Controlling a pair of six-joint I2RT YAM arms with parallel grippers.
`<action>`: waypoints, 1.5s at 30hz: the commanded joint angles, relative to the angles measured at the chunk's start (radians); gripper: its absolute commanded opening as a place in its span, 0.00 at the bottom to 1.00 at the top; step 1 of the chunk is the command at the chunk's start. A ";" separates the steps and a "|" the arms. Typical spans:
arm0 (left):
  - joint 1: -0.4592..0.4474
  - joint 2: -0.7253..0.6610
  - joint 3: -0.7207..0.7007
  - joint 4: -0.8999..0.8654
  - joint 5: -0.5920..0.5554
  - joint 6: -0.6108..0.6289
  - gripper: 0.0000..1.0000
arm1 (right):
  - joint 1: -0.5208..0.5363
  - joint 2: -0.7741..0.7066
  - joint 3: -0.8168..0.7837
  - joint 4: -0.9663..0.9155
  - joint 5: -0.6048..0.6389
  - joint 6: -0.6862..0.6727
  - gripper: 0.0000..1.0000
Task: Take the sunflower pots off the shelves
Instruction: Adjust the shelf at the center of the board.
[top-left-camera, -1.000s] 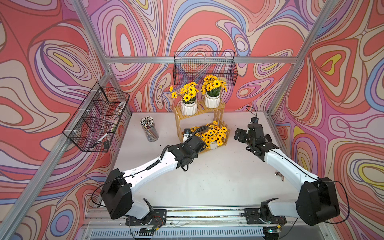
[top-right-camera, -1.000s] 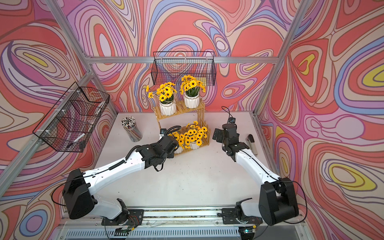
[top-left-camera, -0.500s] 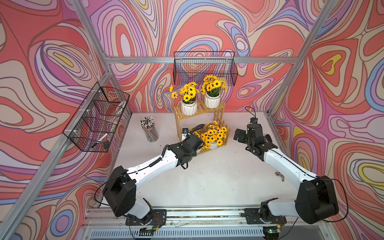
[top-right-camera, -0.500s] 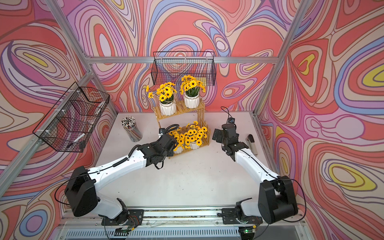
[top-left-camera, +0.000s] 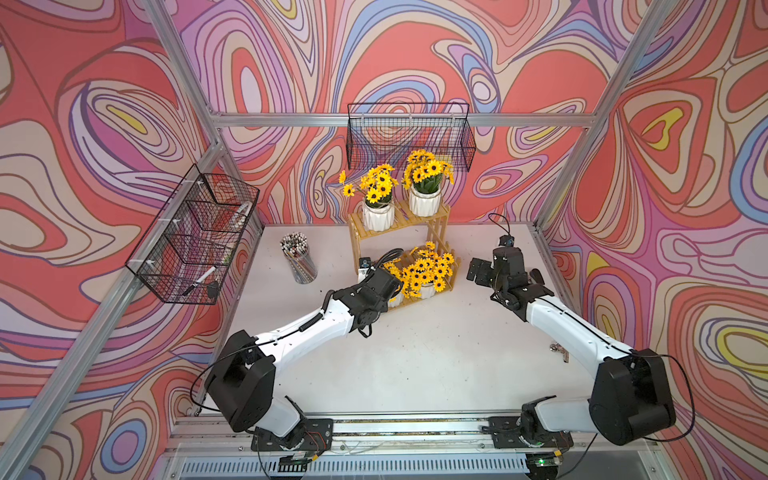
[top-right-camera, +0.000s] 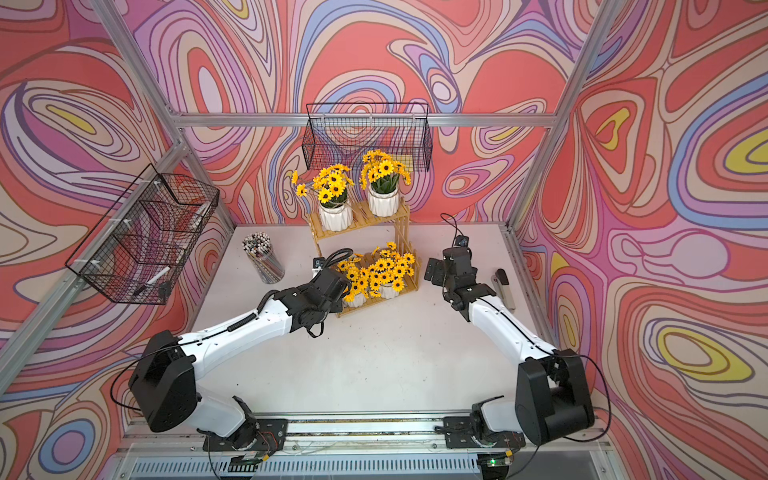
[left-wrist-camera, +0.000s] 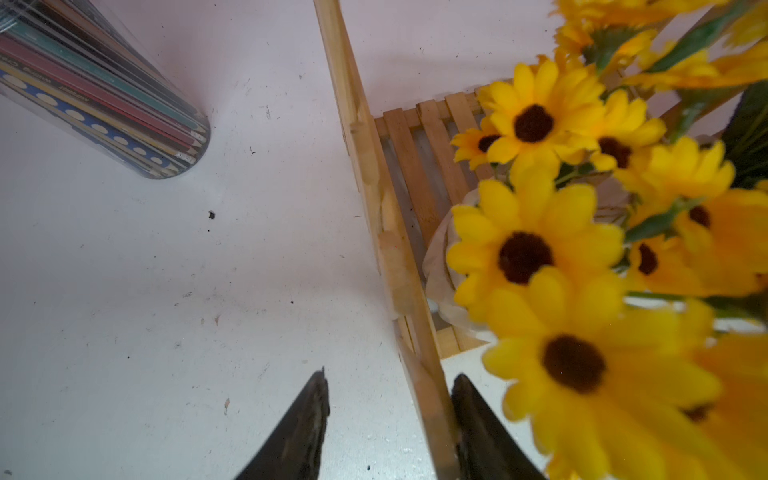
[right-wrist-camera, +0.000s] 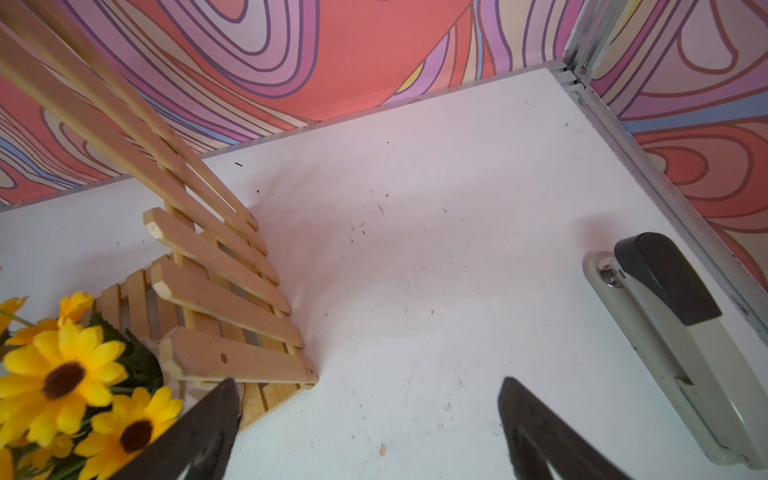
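Note:
The shelves (top-left-camera: 441, 226) stand at the back middle of the table. Two sunflower pots (top-left-camera: 377, 215) (top-left-camera: 424, 202) sit on the upper tier. Two more pots share the lower tier: one (top-left-camera: 428, 289) shows its white side, the other (top-right-camera: 357, 300) is half hidden behind my left wrist. In the left wrist view my left gripper (left-wrist-camera: 390, 376) is open astride the shelves' wooden end rail (left-wrist-camera: 374, 199), which lies against one finger (left-wrist-camera: 473, 415); that pot (left-wrist-camera: 440, 266) sits just inside the rail under its flowers. My right gripper (right-wrist-camera: 370, 381) is open over bare table to the right of the shelves.
A clear cup of pencils (top-left-camera: 299, 259) stands left of the shelves. A stapler (top-right-camera: 505, 286) lies by the right wall, close to my right arm. Black wire baskets hang on the back wall (top-left-camera: 409, 137) and the left wall (top-left-camera: 195, 237). A small metal clip (top-left-camera: 559, 351) lies at the right.
My left gripper has moved in closer to the left end of the lower tier, under the flowers, and its jaws have narrowed a little. The right arm has stayed where it was.

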 joint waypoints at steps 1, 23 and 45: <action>0.008 -0.016 0.005 0.018 -0.030 0.007 0.49 | 0.006 0.007 0.020 -0.005 0.006 -0.009 0.98; 0.016 0.051 0.031 0.071 -0.056 0.035 0.45 | 0.006 0.018 0.025 -0.008 0.008 -0.011 0.98; 0.019 0.028 -0.001 0.062 -0.118 0.048 0.08 | 0.006 0.025 0.030 -0.007 0.003 -0.009 0.98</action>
